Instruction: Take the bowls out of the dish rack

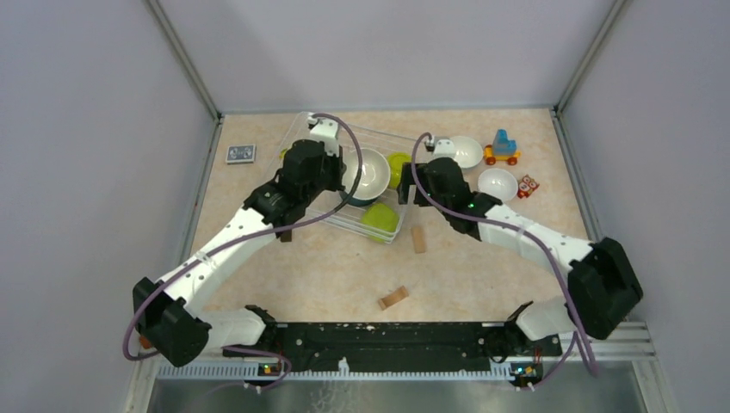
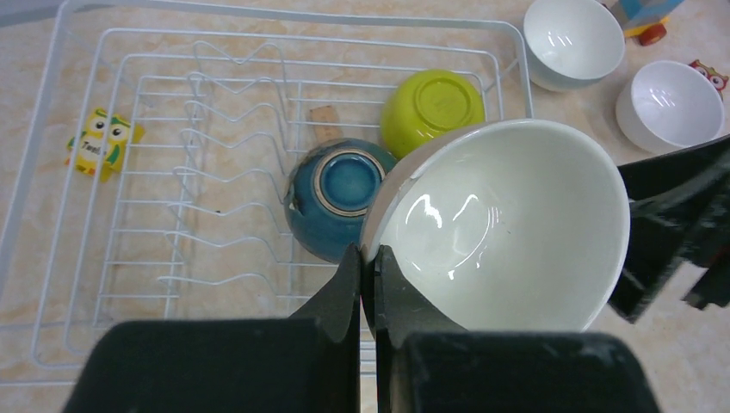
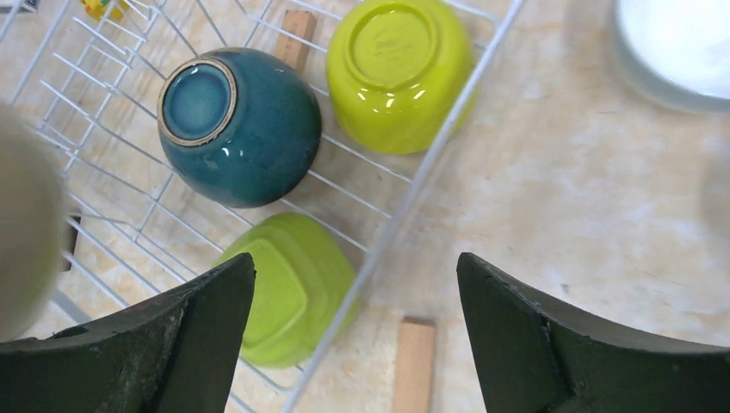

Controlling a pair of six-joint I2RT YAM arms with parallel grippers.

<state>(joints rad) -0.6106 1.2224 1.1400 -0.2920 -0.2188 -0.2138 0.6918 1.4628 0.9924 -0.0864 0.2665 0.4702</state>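
Note:
My left gripper (image 2: 368,258) is shut on the rim of a beige bowl (image 2: 508,232), which hangs tilted above the dish rack (image 2: 293,15) with its white inside showing. Upside down in the rack lie a dark teal bowl (image 3: 245,129), a lime green bowl (image 3: 398,73) and another lime green bowl (image 3: 288,284) at the near corner. Two white bowls (image 1: 466,151) (image 1: 498,183) stand upright on the table to the right of the rack. My right gripper (image 3: 355,258) is open over the rack's right rim, next to the held bowl, with nothing between its fingers.
A wooden block (image 3: 415,361) lies just outside the rack below my right gripper, and another (image 1: 393,298) lies nearer the bases. A third block (image 2: 324,123) sits inside the rack. A toy train (image 1: 502,148), a small red owl (image 1: 527,186), a yellow owl (image 2: 102,142) and a card (image 1: 240,153) lie around.

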